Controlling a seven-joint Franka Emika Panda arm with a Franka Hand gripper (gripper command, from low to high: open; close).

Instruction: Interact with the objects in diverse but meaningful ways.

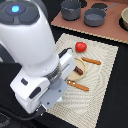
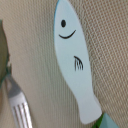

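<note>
White fish [image 2: 75, 60]: drawn eye, smile, fin; unlettered

A white elongated piece [image 2: 74, 60] shaped like a fish lies flat on a beige woven mat [image 2: 37, 55]. The piece carries a black dot eye, a curved black mouth line and a small black fin mark near its middle. Its pointed head end lies toward 12 o'clock; its tail end lies toward 5 o'clock, where a green object [image 2: 106, 121] shows at the frame edge, too cropped to identify. A metal fork [image 2: 18, 104] lies toward 7 o'clock of the piece, apart from it. A blurred curved rim [image 2: 3, 55] sits at 9 o'clock. No gripper fingers are visible.
</note>
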